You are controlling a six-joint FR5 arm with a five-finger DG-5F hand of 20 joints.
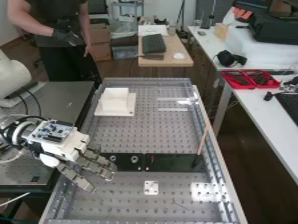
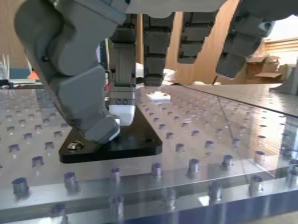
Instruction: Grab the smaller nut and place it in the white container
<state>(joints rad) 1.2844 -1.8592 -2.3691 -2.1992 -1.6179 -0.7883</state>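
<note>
Hanging apart, the fingers [image 1: 93, 166] reach over the left end of the black bar [image 1: 174, 163]. The smaller nut [image 2: 75, 146] stands on it, just beside the thumb's tip. Farther along stand the larger nut [image 1: 113, 158], then the bearing [image 1: 134, 159]. Beyond, the white container [image 1: 116, 96] sits on the worktop [image 1: 149, 137].

On the worktop [image 1: 126, 135], the container [image 1: 115, 94] sits on a base plate [image 1: 128, 111] by the far left corner, well behind the flat bar [image 1: 173, 163] that lies crosswise nearer the front edge. On the bar's left portion stand the smaller nut [image 2: 75, 146], close to its left end, then the larger nut [image 1: 113, 158] and, to the right of that, the bearing [image 1: 134, 159]. A small plate [image 1: 151, 188] lies before the bar, while a stick [image 1: 203, 142] slants beside the worktop's right edge, its near end at the bar's right portion
</note>
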